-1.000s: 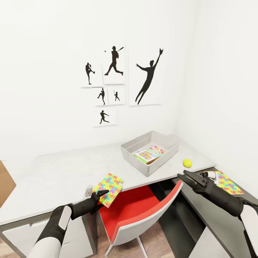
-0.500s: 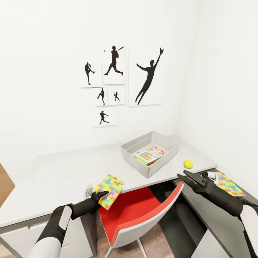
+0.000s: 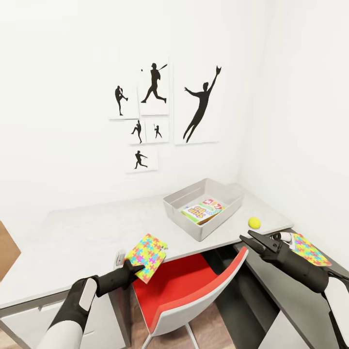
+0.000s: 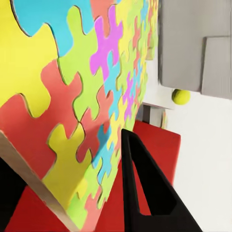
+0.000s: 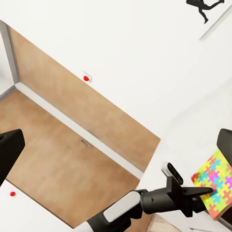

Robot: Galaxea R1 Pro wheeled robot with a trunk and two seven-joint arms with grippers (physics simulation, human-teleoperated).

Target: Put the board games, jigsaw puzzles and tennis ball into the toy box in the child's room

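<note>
Here we see the left gripper [image 3: 137, 265] pinching a jigsaw puzzle [image 3: 147, 249] by its near edge, the slab tilted up at the front edge of the counter [image 3: 87, 232], just above the red chair [image 3: 194, 286]. In the left wrist view the puzzle [image 4: 72, 96] fills most of the frame w/ one dark finger [image 4: 145, 188] pressed along its lower side.

The right gripper [image 3: 253, 240] hangs w/ its fingers spread apart, holding nothing, near the corner where the counter meets the lower dark cabinet [image 3: 291, 291]. A second jigsaw puzzle [image 3: 306, 249] lies flat on that cabinet, just beside the right arm. The tennis ball [image 3: 254, 222] sits on the counter betw. the toy box [image 3: 186, 218] and the right gripper, apart from both.

Inside the toy box we make out board games [image 3: 202, 209] lying flat, a pale busy cover on top; how many are stacked, can't tell. Baseball silhouette posters [image 3: 165, 104] hang on the white wall behind.
</note>
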